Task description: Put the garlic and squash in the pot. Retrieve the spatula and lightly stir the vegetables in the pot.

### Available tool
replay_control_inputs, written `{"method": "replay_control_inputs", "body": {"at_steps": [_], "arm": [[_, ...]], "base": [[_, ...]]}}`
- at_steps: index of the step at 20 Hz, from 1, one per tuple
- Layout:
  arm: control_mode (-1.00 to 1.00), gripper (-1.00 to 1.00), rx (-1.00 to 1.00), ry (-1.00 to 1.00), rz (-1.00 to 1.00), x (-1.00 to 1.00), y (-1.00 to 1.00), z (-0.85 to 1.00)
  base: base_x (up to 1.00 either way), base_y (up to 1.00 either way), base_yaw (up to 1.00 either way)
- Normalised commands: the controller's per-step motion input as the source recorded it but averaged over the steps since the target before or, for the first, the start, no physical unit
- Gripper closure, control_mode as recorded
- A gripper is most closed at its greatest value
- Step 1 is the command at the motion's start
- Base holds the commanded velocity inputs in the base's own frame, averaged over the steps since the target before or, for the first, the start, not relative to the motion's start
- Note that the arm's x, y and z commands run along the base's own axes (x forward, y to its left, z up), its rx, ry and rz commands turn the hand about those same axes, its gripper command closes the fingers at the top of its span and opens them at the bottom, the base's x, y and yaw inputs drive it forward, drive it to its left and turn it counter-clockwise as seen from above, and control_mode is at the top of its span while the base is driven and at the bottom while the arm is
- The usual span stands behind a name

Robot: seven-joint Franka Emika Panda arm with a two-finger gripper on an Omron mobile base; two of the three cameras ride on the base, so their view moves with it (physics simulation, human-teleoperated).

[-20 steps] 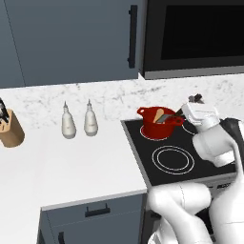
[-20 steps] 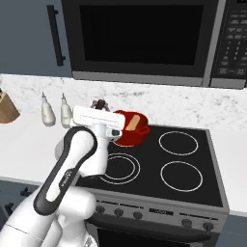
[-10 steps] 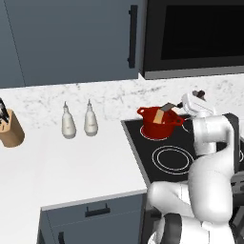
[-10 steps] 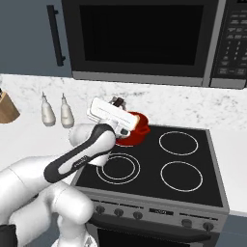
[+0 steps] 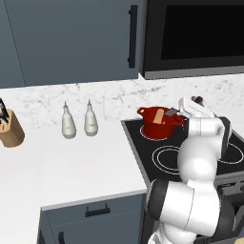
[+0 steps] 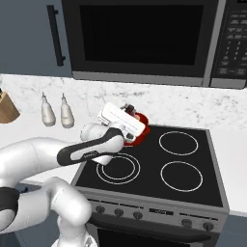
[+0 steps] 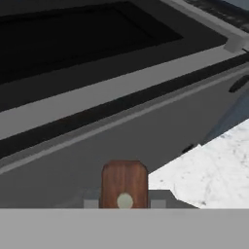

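Brown spatula handle point(image 7: 124, 185) end-on at the bottom of the hand view, squeezed between grey finger pads point(image 7: 90, 203), so gripper point(image 5: 177, 112) clamped on the spatula. Beyond it, dark microwave point(image 7: 73, 44) underside and a patch of marbled backsplash point(image 7: 214, 170).

From the left base view: white arm bent up over the black stovetop point(image 5: 143, 152), wrist beside the red pot point(image 5: 155, 125) on the rear left burner. Grey spatula blade point(image 5: 170, 113) tilted over the pot's rim, reaching inside. Garlic and squash hidden, cannot tell from here.

From the right base view: hand point(image 6: 121, 121) covering most of the pot point(image 6: 140, 135), just a red edge showing.

Farther left on the white counter point(image 5: 57, 162): two pale bottles point(image 5: 68, 123) side by side, then a wooden knife block point(image 5: 10, 128) near the edge. Behind, grey cabinets point(image 5: 71, 43).
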Motion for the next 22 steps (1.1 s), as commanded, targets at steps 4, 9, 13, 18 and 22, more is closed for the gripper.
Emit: {"method": "replay_control_inputs", "body": {"at_steps": [4,9,13,18,22], "arm": [[-1.00,1.00,0.08,0.36,-0.16,0.67,-0.01,-0.06],[-1.00,1.00,0.07,0.30,-0.12,0.64,0.02,-0.08],[-1.00,1.00,0.05,0.07,-0.08,0.61,0.20,-0.03],[-1.00,1.00,0.09,0.00,-0.03,0.30,0.26,0.00],[-1.00,1.00,0.12,0.00,-0.01,0.37,0.21,-0.23]], "base": [[0.00,0.00,0.00],[0.00,0.00,0.00],[0.00,0.00,0.00],[0.00,0.00,0.00],[0.00,0.00,0.00]]}}
